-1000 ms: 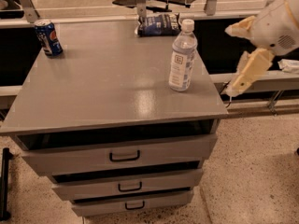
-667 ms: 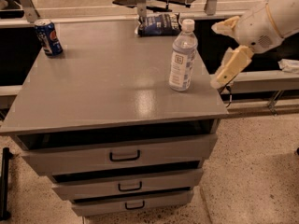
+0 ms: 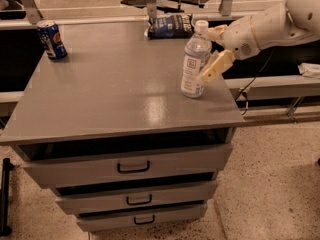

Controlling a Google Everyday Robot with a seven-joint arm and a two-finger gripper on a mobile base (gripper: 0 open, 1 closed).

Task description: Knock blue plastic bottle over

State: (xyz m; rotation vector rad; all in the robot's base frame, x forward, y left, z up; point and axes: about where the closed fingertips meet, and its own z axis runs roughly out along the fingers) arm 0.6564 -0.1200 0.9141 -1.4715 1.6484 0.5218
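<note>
On grey cabinet top [image 3: 115, 99], gripper [image 3: 207, 55], jaws apart, has reached upright blue plastic bottle [image 3: 194, 66].

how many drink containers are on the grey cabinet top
2: the blue plastic bottle stands near the right edge, the gripper close beside it; the blue soda can stands at the far left corner. None looks hidden.
</note>
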